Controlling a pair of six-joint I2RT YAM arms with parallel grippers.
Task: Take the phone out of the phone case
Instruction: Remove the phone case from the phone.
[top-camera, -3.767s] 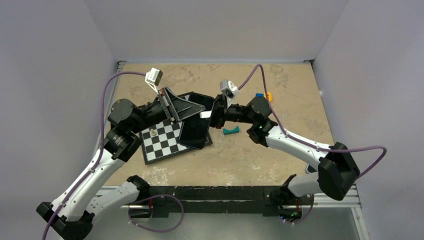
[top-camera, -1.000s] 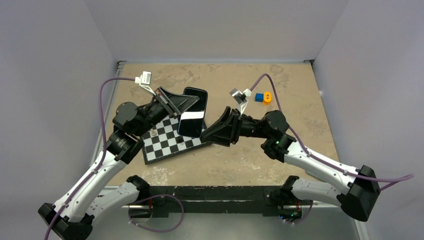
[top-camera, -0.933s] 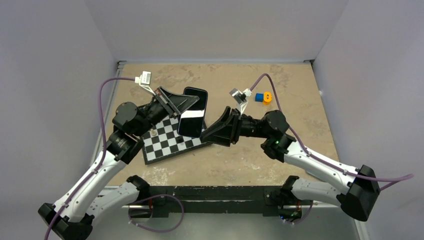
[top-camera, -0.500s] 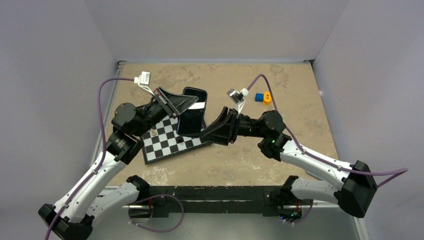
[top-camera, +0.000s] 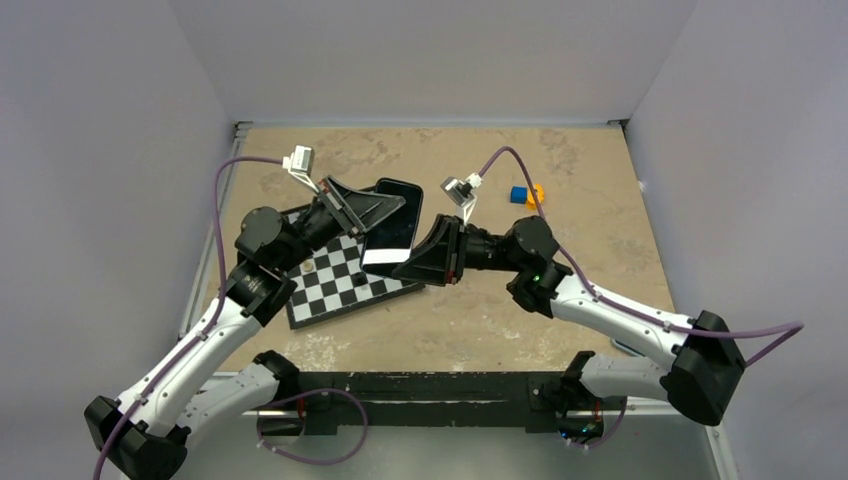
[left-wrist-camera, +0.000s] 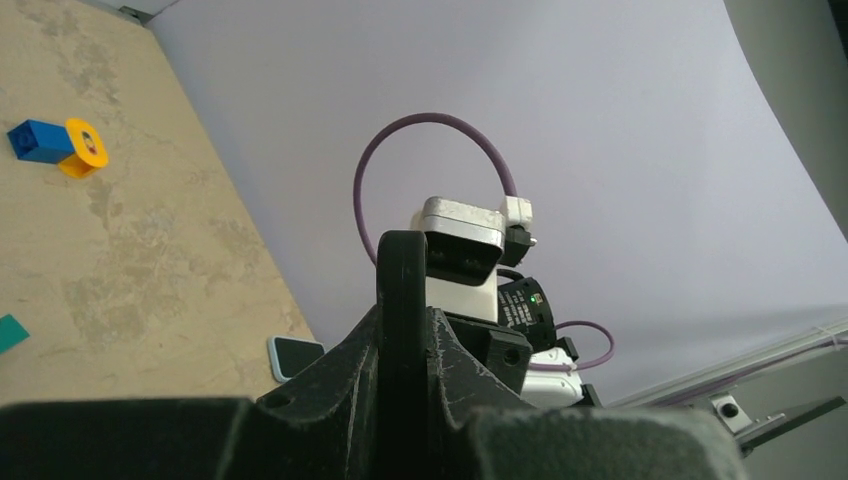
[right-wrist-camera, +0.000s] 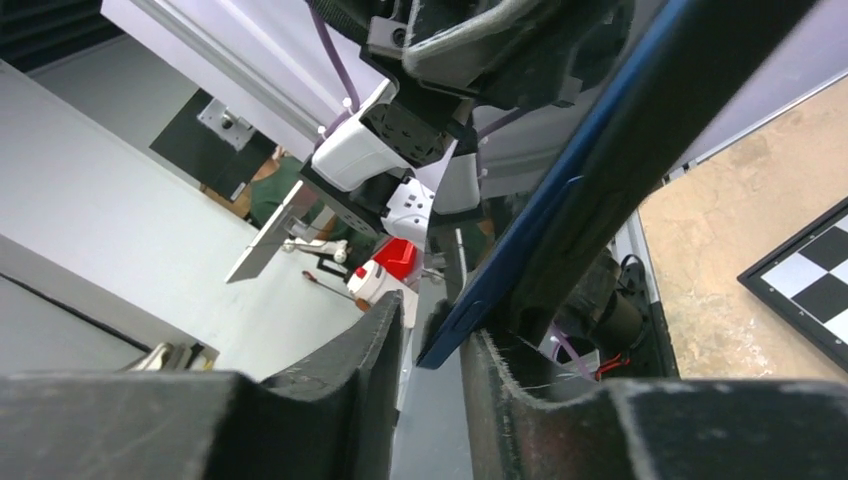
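My left gripper (top-camera: 392, 212) is shut on a black glossy phone-sized slab (top-camera: 395, 232) and holds it tilted above the chessboard; in the left wrist view (left-wrist-camera: 405, 330) the fingers clamp its thin edge. My right gripper (top-camera: 405, 268) is open at the slab's lower right corner. In the right wrist view (right-wrist-camera: 435, 340) the slab's dark-blue edge (right-wrist-camera: 600, 160) stands between the fingers, with a gap on the left side. No camera holes show, so I cannot tell whether the phone case is on it. The light-blue phone (left-wrist-camera: 295, 357) lies screen up by the right arm's base, mostly hidden in the top view (top-camera: 622, 346).
A black-and-white chessboard (top-camera: 330, 290) lies under the slab. A blue block (top-camera: 518, 194) and an orange ring (top-camera: 538, 192) sit at the back right, and a teal piece (left-wrist-camera: 8, 333) lies on the table. Grey walls close three sides.
My left gripper has shifted slightly toward the back and lowered the slab. My right gripper has moved toward the front to the slab's lower corner, its fingers now around the edge.
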